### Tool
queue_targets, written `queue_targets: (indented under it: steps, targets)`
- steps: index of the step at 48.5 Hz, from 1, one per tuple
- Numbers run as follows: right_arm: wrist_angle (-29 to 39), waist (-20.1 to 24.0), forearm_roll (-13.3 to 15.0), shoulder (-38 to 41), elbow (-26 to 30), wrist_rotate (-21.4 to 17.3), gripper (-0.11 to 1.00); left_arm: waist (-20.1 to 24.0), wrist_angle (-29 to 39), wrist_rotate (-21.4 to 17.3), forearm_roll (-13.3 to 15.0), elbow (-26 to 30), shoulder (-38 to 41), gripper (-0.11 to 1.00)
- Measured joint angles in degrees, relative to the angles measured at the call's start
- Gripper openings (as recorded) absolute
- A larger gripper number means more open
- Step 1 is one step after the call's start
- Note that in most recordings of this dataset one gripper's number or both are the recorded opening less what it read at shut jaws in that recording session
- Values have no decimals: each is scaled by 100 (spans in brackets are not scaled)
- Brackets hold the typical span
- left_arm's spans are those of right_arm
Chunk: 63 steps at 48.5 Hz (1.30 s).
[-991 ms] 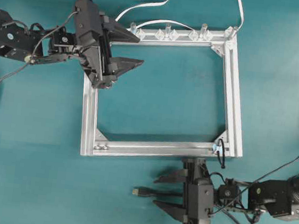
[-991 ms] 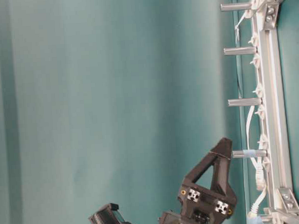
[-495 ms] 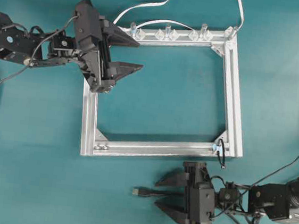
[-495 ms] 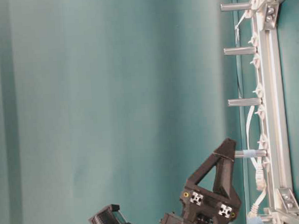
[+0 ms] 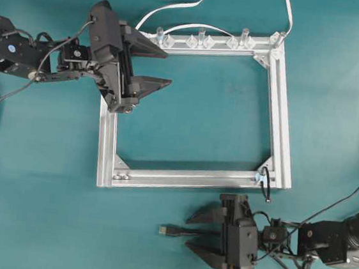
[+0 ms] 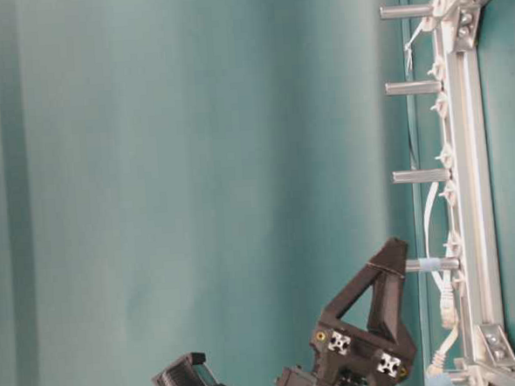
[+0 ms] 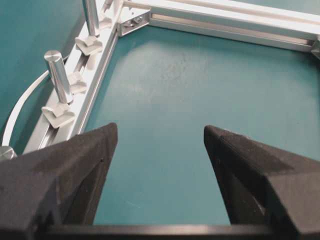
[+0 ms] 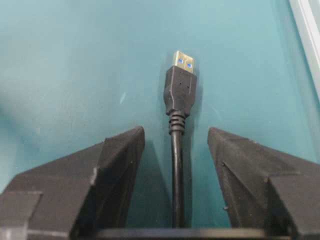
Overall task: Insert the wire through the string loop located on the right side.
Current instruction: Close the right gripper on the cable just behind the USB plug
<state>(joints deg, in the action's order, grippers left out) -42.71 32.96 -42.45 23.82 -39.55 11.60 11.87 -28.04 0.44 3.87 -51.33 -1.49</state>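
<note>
The flat teal table (image 5: 40, 178) carries everything here. The landmark on it is the silver rectangular aluminium frame (image 5: 285, 129), lying flat with the table surface showing through its open middle.

The left arm's black two-fingered pincer (image 5: 163, 67) hangs over the frame's upper left corner in the overhead view, pointing in across the opening. Its jaws stand wide apart with nothing between them; the left wrist view shows only bare table between the two dark pads (image 7: 75, 165).

The right arm's black pincer (image 5: 200, 234) sits on the near side of the frame, outside its lower rail. Its jaws are spread wide on either side of the wire without pressing on it: the right wrist view shows a gap between each pad (image 8: 117, 160) and the cable.

The long thin black wire (image 5: 185, 233) lies on the table outside the frame's lower rail, running out between the right pincer's jaws, with its small dark rectangular plug (image 8: 180, 87) and gold-coloured metal tip pointing away from the pincer.

Thin white cables (image 5: 180, 5) curve away from the frame's far rail. Short silver upright pegs (image 7: 60, 75) stand in a row along that rail.

The small loop of thin black string (image 5: 267, 184) hangs at the frame's lower right corner, near the right pincer but apart from the wire.
</note>
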Motion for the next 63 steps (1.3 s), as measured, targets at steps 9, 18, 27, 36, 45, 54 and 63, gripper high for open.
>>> queue_targets:
  steps: [9, 18, 27, 36, 45, 54, 63]
  targets:
    - [44, -62, 9, 0, 26, 0, 44, -9, 0, 0, 0, -9, 0, 76]
    - [211, -88, 9, 0, 62, 18, 11, -9, 0, 0, 9, -9, 0, 76]
    - [316, -97, 0, -9, 70, 26, 11, -9, 0, -9, 0, 0, 0, 76]
    - [316, -97, 9, -9, 70, 26, 11, -9, 0, -9, 0, -9, 0, 76]
    - [316, -97, 9, -9, 70, 35, 11, -9, 0, -9, 0, -9, 0, 76]
    - [316, -105, 9, -9, 62, 44, 11, -18, 0, 0, 0, 0, 0, 76]
    - [316, -105, 9, -44, 53, 264, 11, -9, 0, 0, 0, -9, 0, 76]
